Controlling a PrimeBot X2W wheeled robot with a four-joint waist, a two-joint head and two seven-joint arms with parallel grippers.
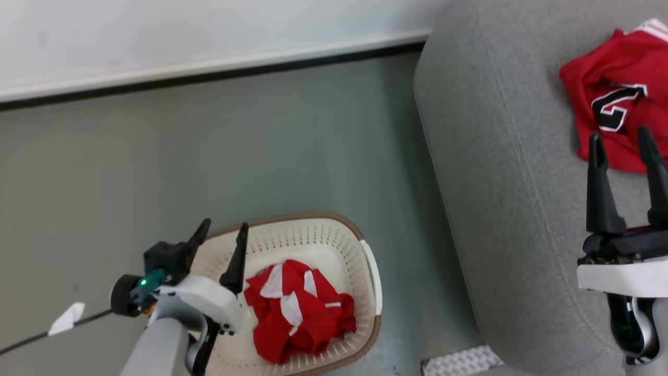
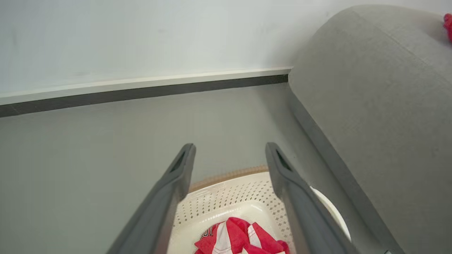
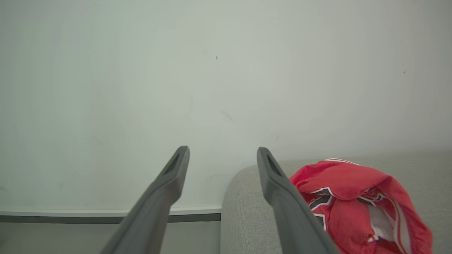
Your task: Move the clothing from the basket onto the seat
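A red garment with white stripes (image 1: pixel 298 313) lies crumpled in the cream perforated basket (image 1: pixel 371 271) on the floor. My left gripper (image 1: pixel 223 230) hangs open above the basket's left rim, empty; between its fingers the left wrist view has the same clothing (image 2: pixel 240 238) and the basket (image 2: pixel 229 194). A second red garment with a black-and-white mark (image 1: pixel 616 94) lies on the grey seat (image 1: pixel 501 172). My right gripper (image 1: pixel 623 138) stands open and empty just in front of that garment, which is the red clothing (image 3: pixel 356 204) in the right wrist view on the seat (image 3: pixel 243 211).
The grey floor (image 1: pixel 235 156) runs back to a white wall with a dark skirting line (image 1: pixel 209 75). A cable with a white tag (image 1: pixel 65 318) trails at the lower left. A pale textured mat corner (image 1: pixel 459 363) lies by the seat's base.
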